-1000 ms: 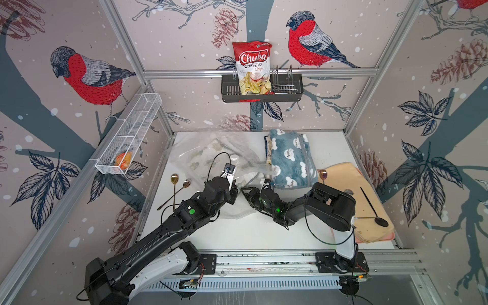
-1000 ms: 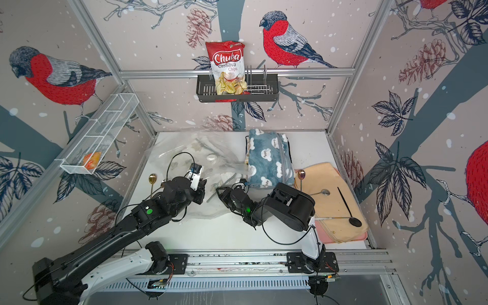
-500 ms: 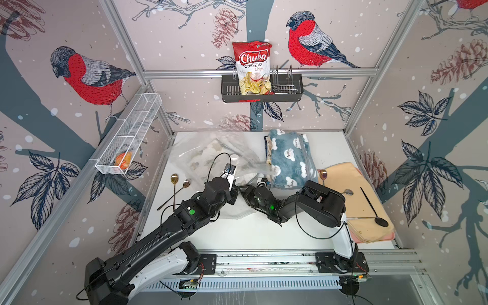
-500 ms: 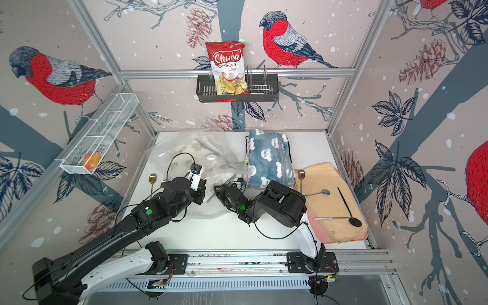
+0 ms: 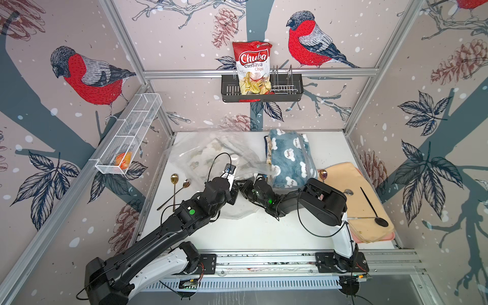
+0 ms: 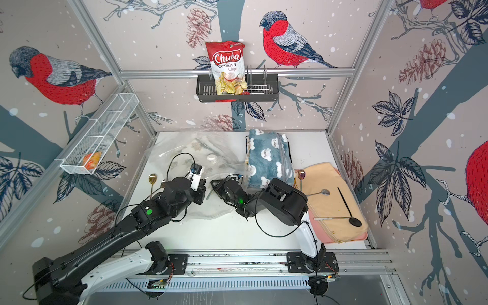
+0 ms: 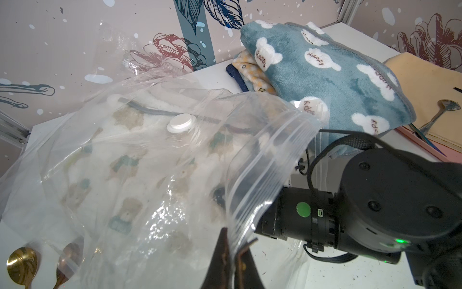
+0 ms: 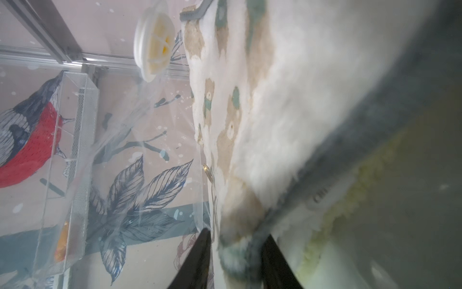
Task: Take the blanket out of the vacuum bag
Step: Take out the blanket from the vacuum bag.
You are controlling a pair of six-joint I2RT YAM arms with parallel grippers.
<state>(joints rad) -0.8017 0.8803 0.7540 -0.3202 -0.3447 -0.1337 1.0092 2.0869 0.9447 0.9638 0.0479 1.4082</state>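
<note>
Lying diagonal, vacuum bag mouth nearward; left tool pinching zip edge; right tool straddling blanket, grip unclear.

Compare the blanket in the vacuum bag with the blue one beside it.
The white blanket carries tan and teal figures; the blue blanket carries white patches reading Happy. The white blanket lies inside the vacuum bag; the blue blanket lies uncovered beside the bag. Both are fleecy with grey edging.
</note>
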